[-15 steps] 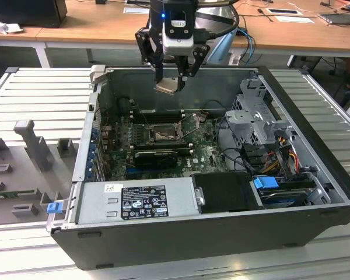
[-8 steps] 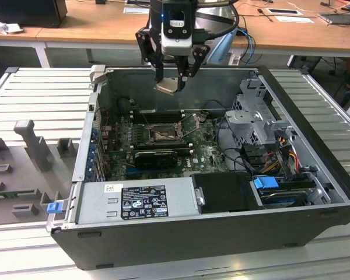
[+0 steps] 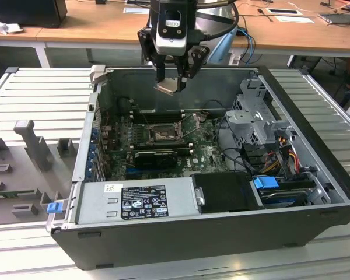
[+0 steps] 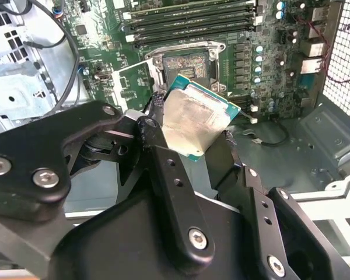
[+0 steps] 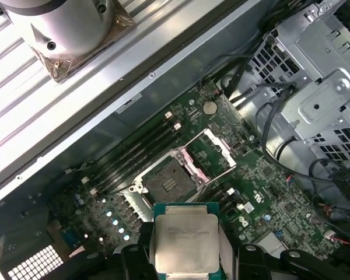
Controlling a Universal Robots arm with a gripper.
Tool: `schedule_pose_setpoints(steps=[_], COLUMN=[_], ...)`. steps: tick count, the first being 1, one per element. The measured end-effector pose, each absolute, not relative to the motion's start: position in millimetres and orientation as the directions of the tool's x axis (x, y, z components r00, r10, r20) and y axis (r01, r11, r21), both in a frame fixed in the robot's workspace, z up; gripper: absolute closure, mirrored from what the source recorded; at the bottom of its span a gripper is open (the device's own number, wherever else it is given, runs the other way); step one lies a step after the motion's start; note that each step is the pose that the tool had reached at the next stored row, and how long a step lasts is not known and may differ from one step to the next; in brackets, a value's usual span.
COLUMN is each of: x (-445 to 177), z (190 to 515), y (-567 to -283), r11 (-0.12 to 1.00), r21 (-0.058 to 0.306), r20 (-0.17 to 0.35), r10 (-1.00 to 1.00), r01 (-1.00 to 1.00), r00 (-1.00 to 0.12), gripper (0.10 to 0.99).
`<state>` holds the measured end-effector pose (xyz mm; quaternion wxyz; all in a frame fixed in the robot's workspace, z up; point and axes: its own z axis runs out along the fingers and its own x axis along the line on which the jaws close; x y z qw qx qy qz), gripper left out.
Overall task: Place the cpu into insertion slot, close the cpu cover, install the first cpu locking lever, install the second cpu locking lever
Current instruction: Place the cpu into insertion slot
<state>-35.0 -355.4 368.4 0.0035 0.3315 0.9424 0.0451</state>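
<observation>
My gripper [image 3: 172,81] hangs over the open computer case [image 3: 303,111], shut on the cpu [image 3: 168,87]. The cpu is a flat square chip with a silver-grey top and green edge, held tilted between the black fingers in both wrist views [image 4: 195,119] [image 5: 185,242]. Below it lies the insertion slot [image 3: 162,136], a dark-framed square socket on the green board, bare inside [image 5: 166,179] [image 4: 185,63]. The cpu cover [image 5: 223,144] is swung open beside the slot, its window showing the board behind. The chip is well above the slot, apart from it.
Long black memory slots [image 3: 154,116] run behind the socket, and a black graphics card [image 3: 157,156] lies in front. A power supply [image 3: 134,198] fills the case's near side. A metal drive cage [image 3: 254,116] with cables stands at the exterior view's right.
</observation>
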Motion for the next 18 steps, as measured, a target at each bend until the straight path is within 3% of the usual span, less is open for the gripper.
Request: schedule_pose_setpoints(steps=[18], x=[-35.0], z=[368.0], y=[-355.4], r11=[0.686], r21=[0.087], r20=[0.023], r10=[0.723], r01=[0.722], r00=[-0.690], gripper=[0.557])
